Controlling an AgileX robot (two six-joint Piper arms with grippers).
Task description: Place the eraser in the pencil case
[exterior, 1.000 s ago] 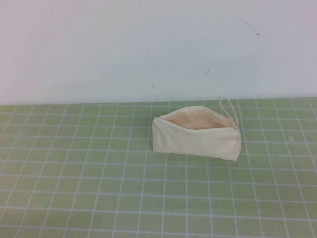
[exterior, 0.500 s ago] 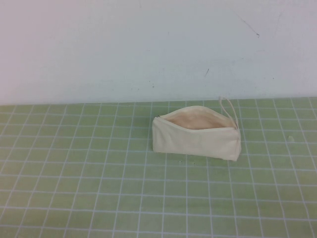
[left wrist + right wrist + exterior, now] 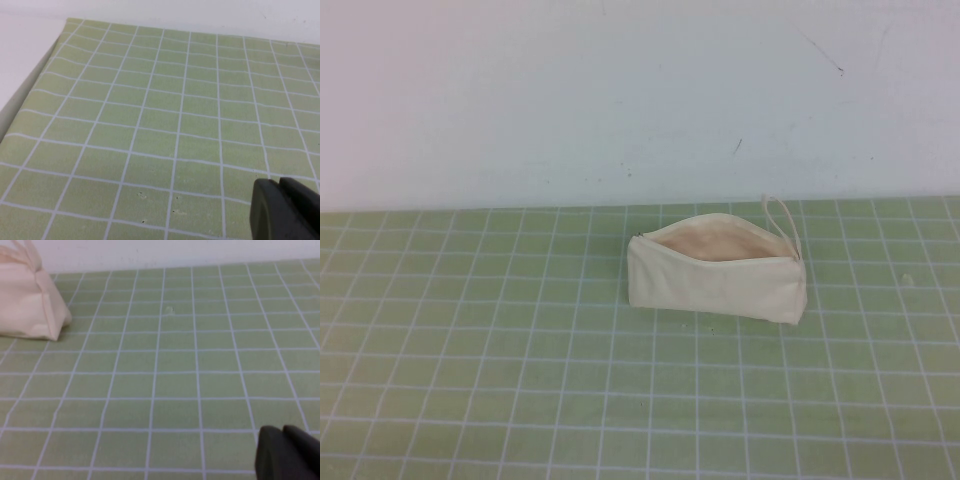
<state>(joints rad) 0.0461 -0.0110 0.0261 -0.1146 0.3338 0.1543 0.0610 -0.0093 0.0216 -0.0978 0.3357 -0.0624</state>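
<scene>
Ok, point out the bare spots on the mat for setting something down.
Open green grid mat lies left of and in front of the cream-white fabric zip pouch. Only the strip between pouch and white wall is tight. Left tool and right tool hang low over bare mat.

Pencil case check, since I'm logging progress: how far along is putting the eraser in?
The pencil case stands unzipped on the green grid mat, its beige lining showing. No eraser is visible on the mat or in the opening, so whether it is already inside cannot be told. Nothing is in hand: the left hand and right hand sit low over bare mat, away from the case.
</scene>
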